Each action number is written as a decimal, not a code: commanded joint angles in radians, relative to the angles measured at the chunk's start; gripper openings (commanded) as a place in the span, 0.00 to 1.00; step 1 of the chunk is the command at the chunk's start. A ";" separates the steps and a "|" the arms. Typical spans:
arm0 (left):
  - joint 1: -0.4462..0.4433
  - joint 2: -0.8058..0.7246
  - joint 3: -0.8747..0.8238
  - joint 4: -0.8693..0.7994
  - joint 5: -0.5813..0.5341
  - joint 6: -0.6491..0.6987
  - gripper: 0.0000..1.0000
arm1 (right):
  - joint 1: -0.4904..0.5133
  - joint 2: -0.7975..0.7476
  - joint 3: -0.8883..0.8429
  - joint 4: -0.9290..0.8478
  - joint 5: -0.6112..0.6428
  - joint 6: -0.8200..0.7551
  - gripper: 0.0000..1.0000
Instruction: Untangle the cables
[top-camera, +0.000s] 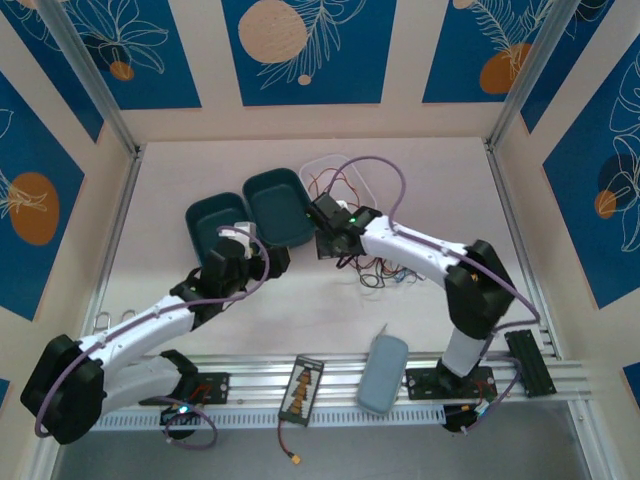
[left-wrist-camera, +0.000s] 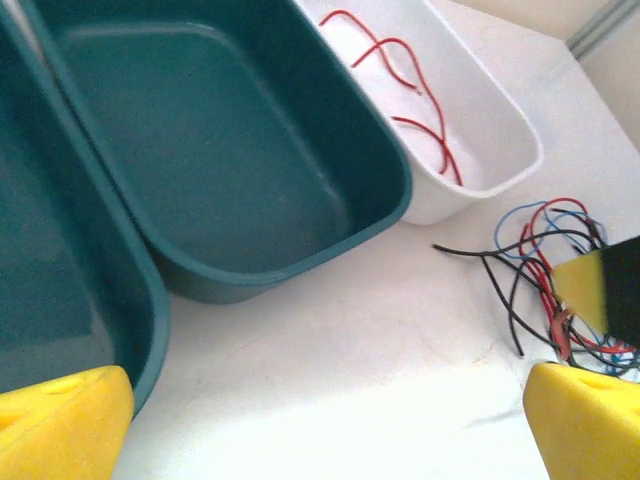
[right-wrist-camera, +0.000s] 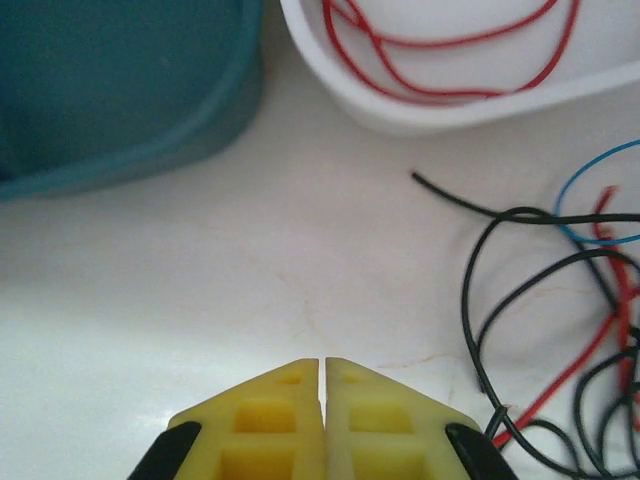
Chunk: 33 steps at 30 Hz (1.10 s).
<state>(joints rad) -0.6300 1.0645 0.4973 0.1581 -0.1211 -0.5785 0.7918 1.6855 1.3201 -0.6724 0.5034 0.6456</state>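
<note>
2 teal trays (left-wrist-camera: 250, 180) and a white tray (left-wrist-camera: 480, 185) border the cables (left-wrist-camera: 535, 270) on the worktop (left-wrist-camera: 330, 340). Right tool (right-wrist-camera: 322, 372) is pressed closed, gripping nothing visible; left tool (left-wrist-camera: 328, 425) gapes wide, empty.

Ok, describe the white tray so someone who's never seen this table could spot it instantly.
On the pale table, look to the far side, where three trays sit side by side. The white tray is the rightmost, next to a teal tray; it alone is white and holds loose red wires.
</note>
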 joint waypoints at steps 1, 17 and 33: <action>0.010 0.009 0.004 0.085 0.075 0.067 1.00 | -0.003 -0.092 -0.002 -0.058 0.035 0.023 0.00; -0.018 0.153 0.030 0.464 0.402 0.187 1.00 | -0.045 -0.406 0.093 -0.133 0.032 -0.065 0.00; -0.162 0.519 0.291 0.683 0.440 0.531 0.82 | -0.095 -0.516 0.240 -0.199 -0.086 -0.131 0.00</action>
<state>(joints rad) -0.7822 1.5246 0.7277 0.7349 0.2848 -0.1093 0.7029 1.1893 1.5185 -0.8482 0.4572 0.5350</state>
